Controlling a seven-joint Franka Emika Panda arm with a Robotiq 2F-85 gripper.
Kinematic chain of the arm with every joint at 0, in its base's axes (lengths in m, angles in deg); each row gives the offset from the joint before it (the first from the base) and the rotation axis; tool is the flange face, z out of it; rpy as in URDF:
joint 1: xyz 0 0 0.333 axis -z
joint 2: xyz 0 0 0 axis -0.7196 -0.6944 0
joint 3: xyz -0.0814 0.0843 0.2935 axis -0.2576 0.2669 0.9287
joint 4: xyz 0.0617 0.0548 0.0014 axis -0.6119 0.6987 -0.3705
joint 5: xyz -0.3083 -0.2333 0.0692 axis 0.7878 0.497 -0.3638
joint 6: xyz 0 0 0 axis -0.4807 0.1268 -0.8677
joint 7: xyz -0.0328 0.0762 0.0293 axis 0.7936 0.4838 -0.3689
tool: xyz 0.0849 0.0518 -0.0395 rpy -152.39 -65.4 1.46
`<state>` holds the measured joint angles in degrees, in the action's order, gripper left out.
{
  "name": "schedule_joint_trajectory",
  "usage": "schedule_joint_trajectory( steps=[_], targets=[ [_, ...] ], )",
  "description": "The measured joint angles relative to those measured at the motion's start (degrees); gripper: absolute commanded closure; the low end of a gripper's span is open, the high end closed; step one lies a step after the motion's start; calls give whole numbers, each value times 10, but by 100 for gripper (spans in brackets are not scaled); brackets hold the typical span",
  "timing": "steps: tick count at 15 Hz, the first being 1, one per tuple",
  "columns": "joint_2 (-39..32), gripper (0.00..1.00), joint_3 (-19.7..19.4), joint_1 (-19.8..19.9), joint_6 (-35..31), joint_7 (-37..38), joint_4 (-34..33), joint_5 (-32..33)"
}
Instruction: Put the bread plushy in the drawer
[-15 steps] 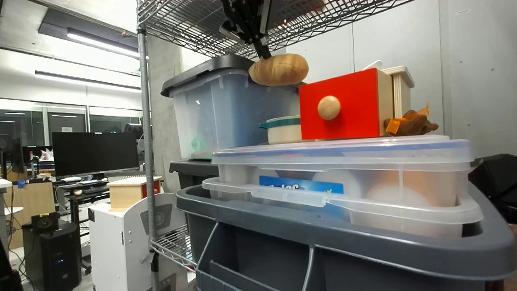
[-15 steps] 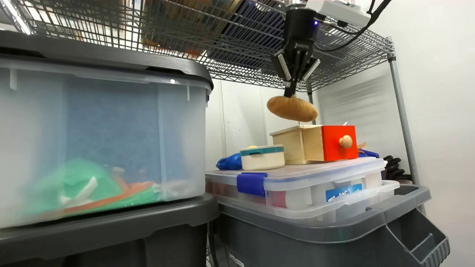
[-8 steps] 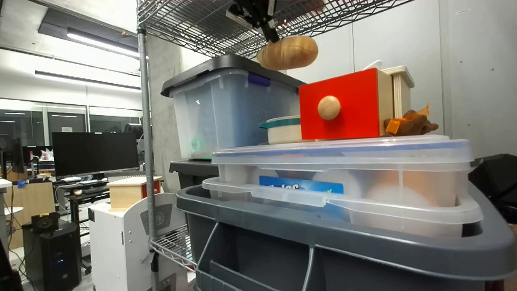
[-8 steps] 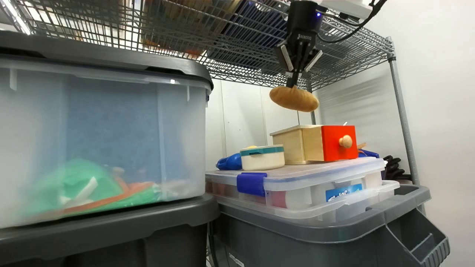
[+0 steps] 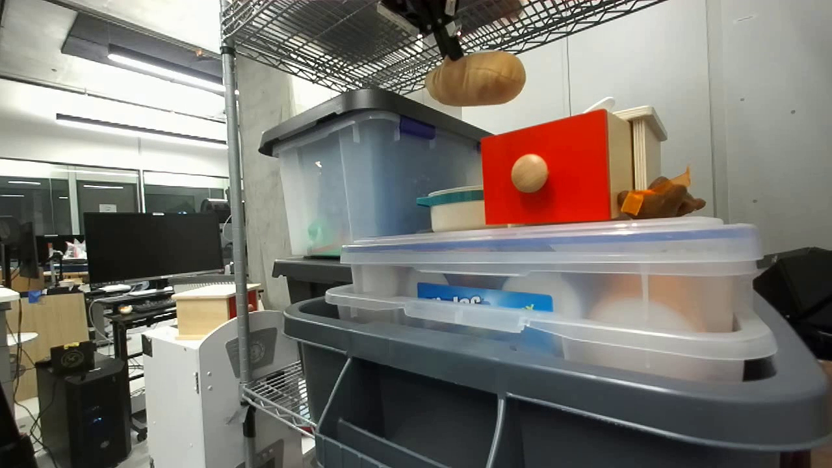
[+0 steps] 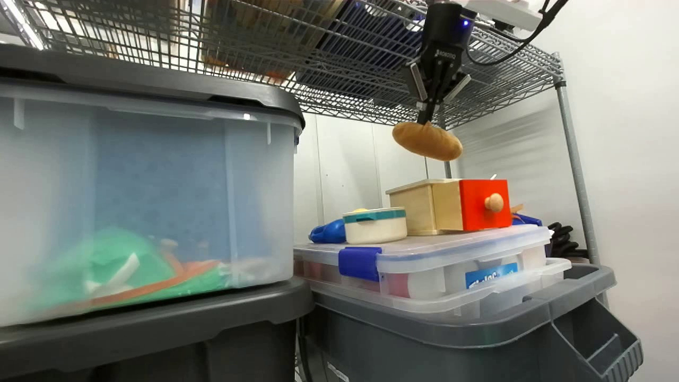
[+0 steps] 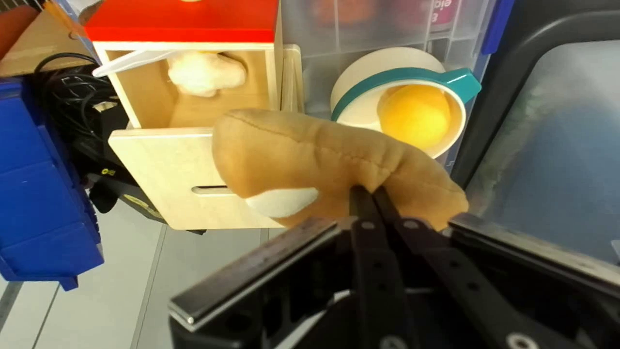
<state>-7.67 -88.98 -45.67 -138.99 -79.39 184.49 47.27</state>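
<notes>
The bread plushy (image 5: 481, 79) is golden-tan and oblong. My gripper (image 7: 370, 190) is shut on a pinch of its cloth, and it hangs in the air, slightly tilted. In an exterior view the plushy (image 6: 427, 141) is above the wooden box, well clear of it. The drawer (image 5: 572, 175) has a red front and a round pale knob. In the wrist view the drawer (image 7: 181, 112) stands pulled out, with its inside showing. A pale lumpy plush (image 7: 206, 72) lies inside, and a white utensil (image 7: 131, 62) rests across its side wall. The plushy covers part of the slotted box top.
A teal-rimmed cream pot (image 6: 375, 227) stands beside the box on a clear lidded bin (image 6: 435, 260). An orange-brown plush (image 5: 663, 198) lies at the drawer's other side. A wire shelf (image 6: 350, 79) hangs close above the gripper. A tall clear bin (image 5: 383, 175) stands beside.
My gripper and the bread plushy have risen and then moved to the right in both exterior views. The drawer has not moved.
</notes>
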Motion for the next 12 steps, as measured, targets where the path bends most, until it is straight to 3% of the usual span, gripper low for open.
schedule_joint_trajectory(
  steps=[4, 12],
  targets=[
    [0, 99, -22, 1, 0, -27, 0, -37],
    [-4, 99, -49, 16, -1, -44, 10, -50]
  ],
)
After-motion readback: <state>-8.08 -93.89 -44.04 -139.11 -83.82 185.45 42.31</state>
